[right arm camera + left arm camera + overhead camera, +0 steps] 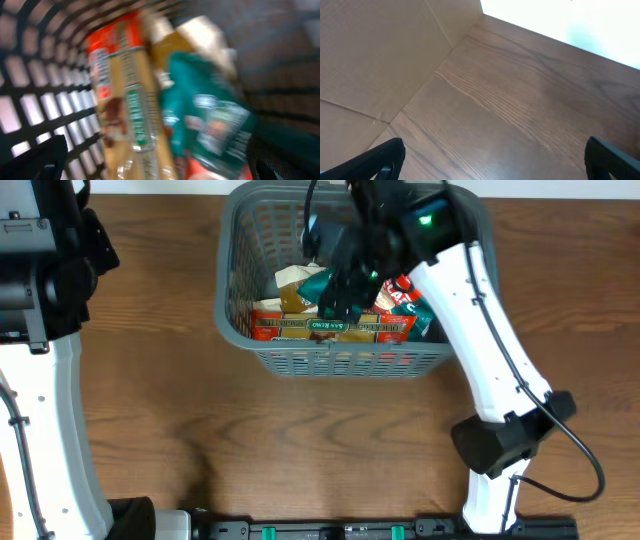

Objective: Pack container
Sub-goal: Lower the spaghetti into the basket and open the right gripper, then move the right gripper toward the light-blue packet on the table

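Observation:
The container is a dark grey lattice basket at the top middle of the table. It holds several food packets: a tan and red packet, a teal packet and a red packet. My right gripper is inside the basket above the packets, open, holding nothing. In the right wrist view, blurred, the tan packet and teal packet lie below the wide-apart fingers. My left gripper is open and empty over bare wood; its arm is at the far left.
The basket's lattice wall is close on the left of my right gripper. A cardboard wall stands beside the table in the left wrist view. The right arm's base sits at the lower right.

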{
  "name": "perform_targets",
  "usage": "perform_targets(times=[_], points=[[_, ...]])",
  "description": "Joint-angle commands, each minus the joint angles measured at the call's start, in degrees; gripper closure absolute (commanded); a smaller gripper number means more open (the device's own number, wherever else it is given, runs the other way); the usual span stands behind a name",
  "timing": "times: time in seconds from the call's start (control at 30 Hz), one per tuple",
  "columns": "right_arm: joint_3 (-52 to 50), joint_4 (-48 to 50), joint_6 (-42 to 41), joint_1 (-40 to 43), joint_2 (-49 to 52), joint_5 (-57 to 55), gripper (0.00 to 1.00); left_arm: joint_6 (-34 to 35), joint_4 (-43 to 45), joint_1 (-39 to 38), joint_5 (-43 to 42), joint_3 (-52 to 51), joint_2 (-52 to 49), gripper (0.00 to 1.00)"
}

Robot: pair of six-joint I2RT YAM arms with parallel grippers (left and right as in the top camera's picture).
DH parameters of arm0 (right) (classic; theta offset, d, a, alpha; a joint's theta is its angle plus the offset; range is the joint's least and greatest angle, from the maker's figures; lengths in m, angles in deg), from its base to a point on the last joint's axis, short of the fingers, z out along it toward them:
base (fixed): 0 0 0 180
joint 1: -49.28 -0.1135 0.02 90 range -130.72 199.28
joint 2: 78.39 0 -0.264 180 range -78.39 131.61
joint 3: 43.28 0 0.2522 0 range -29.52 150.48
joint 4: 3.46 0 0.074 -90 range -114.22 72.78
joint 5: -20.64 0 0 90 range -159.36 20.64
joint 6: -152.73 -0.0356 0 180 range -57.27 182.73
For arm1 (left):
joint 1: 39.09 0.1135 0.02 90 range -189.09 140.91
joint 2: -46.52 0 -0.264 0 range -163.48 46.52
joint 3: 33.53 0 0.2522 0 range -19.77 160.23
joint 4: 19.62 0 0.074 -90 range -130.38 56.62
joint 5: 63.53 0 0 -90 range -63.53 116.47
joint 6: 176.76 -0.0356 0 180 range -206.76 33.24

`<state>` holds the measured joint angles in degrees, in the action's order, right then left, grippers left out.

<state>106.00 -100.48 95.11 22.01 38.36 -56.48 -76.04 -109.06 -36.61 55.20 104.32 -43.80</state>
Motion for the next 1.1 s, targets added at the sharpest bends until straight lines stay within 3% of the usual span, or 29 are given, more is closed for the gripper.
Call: perform_targets(times=[0.0,0.23,0.4,0.77,1.07], points=[[7.7,-0.5,-12.1,2.1,-1.2,-13.7,0.01,0.8,-0.2,0.2,0.7,-0.2,0.0,0.01],[21.4,-8.8,-27.5,10.3,-1.2,-22.2,0.01,0.8,-0.2,0.2,0.7,-0.2,0.0,0.01],[22.0,-14.1,-34.1,19.5,-1.5,-21.1,0.01,0.8,-0.2,0.2,0.7,-0.2,0.0,0.01],[19.0,-14.1,-34.7,33.2,-1.9,-17.5,0.01,0.8,-0.2,0.2,0.7,-0.2,0.0,0.01],[4.5,-13.7,-29.7,40.8,-1.9,-17.7,0.01,0.8,-0.2,0.2,0.7,-0.2,0.0,0.01]])
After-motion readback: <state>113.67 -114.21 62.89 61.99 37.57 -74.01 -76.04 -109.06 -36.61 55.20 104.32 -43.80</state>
